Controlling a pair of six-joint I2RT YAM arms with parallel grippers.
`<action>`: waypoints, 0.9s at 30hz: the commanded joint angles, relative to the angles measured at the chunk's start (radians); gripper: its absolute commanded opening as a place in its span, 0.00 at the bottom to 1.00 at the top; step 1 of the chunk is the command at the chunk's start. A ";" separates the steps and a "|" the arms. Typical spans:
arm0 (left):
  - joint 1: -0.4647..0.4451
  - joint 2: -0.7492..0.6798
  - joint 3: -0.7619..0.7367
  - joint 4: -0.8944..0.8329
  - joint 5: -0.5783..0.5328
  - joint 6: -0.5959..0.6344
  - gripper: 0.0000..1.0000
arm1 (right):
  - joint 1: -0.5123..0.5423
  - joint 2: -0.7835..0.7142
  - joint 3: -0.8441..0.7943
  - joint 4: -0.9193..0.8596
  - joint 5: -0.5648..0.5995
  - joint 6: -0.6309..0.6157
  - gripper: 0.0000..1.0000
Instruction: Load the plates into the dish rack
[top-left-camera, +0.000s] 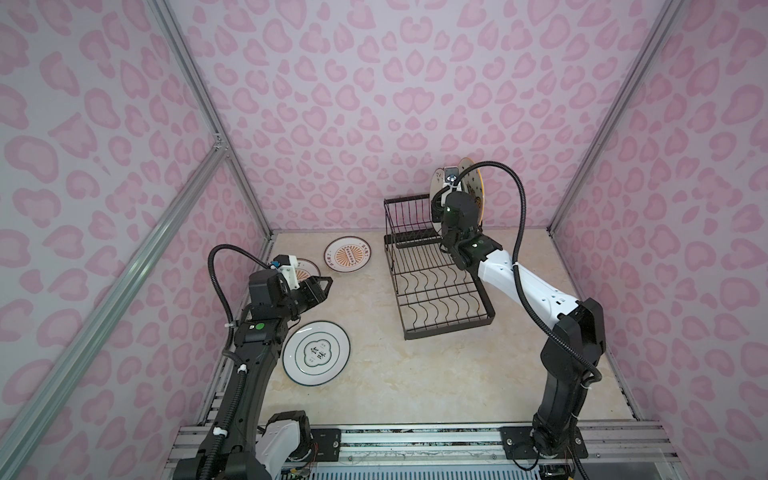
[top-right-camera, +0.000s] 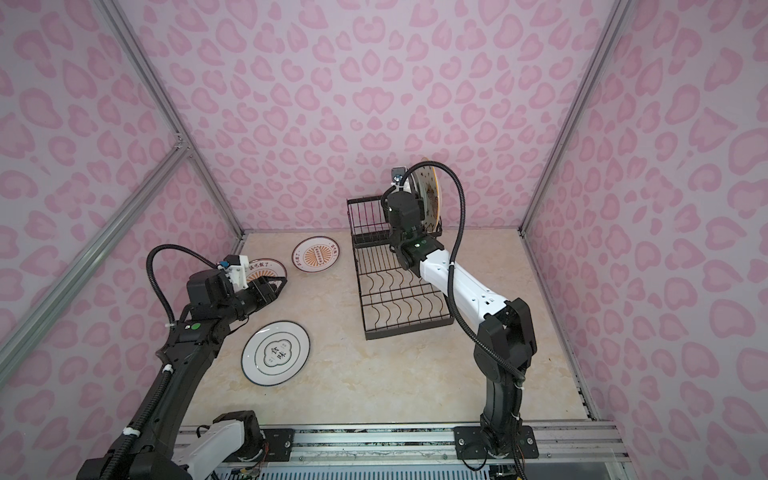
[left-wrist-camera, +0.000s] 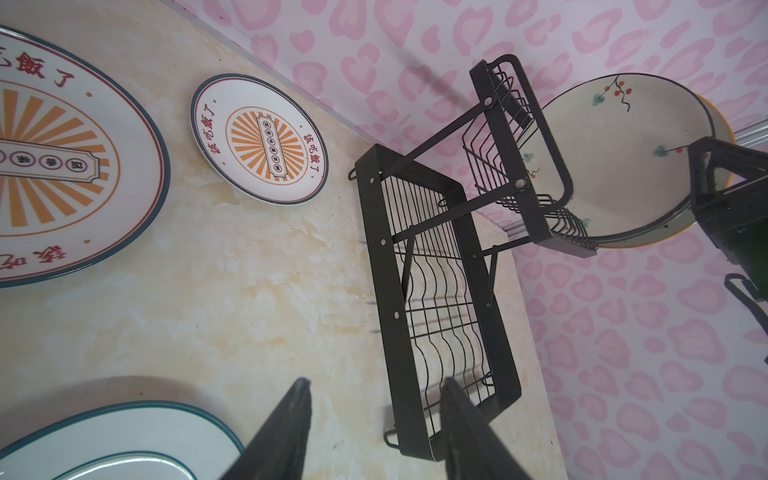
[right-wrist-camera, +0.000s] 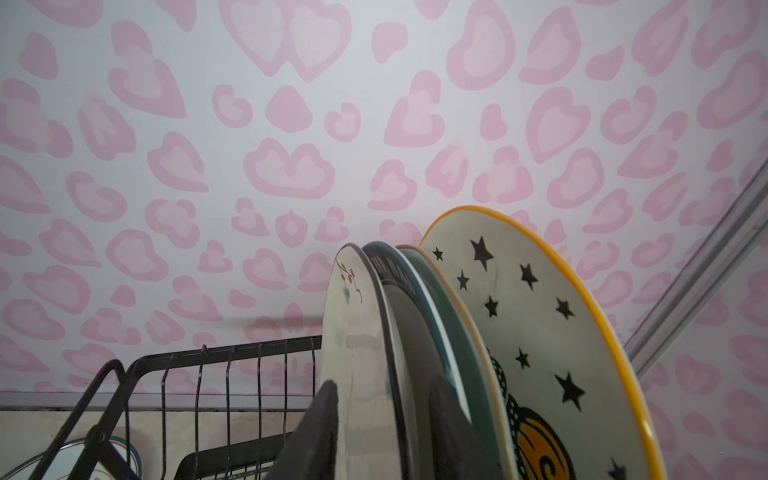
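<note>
K: Right, step in hand. Right gripper (right-wrist-camera: 382, 399) is up at the raised basket (left-wrist-camera: 503, 141) of the black wire two-tier dish rack (left-wrist-camera: 382, 266), jaws apart, straddling the rim of the round cream ceramic plate with a red-berry branch (right-wrist-camera: 353, 332). My reading: release after slotting.

M: Is it seated?

K: It stands on edge, outermost of four. Behind it: dark plate with a lettered rim (right-wrist-camera: 392, 272), teal-rimmed plate (right-wrist-camera: 440, 324), yellow-edged plate with black stars (right-wrist-camera: 540, 332). Its foot in the wires is hidden.

M: How to finish cleanly?

K: Judgement only: spread the jaws fully first, then back out along the plate's own plane. One finger sits close among the neighbouring rims; which gap, cannot tell. Sideways drift could topple the row.

M: Left side?

K: Left gripper (left-wrist-camera: 376, 382) jaws apart, nothing between them, hovering near the left edge of the cream marbled worktop (top-left-camera: 395, 374). Three plates lie flat. A white orange-sunburst plate (top-left-camera: 348, 254) and a second sunburst plate (top-left-camera: 309, 269), partly under the left wrist, lie toward the far left corner. A white green-ringed plate with a centre emblem (top-left-camera: 316, 352) lies by the left edge, nearer the front.

M: Surface, room?

K: Worktop looks smooth, probably slick; flat plates give little lip to grab. Rack sits at the far edge, right of middle, lower tray (top-left-camera: 449, 329) holding no plate. Pink blotch-patterned walls (top-left-camera: 374, 104) on three sides, aluminium frame posts (top-left-camera: 199, 95) at the corners.
</note>
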 joint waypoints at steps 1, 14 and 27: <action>0.000 0.005 0.012 0.005 0.003 0.012 0.53 | 0.001 -0.016 0.006 0.044 -0.031 -0.007 0.40; 0.000 0.017 0.012 0.010 -0.008 0.006 0.55 | -0.034 -0.223 -0.069 0.058 -0.297 0.067 0.46; 0.000 0.052 -0.067 0.127 -0.114 -0.088 0.57 | -0.125 -0.526 -0.522 0.118 -0.569 0.231 0.47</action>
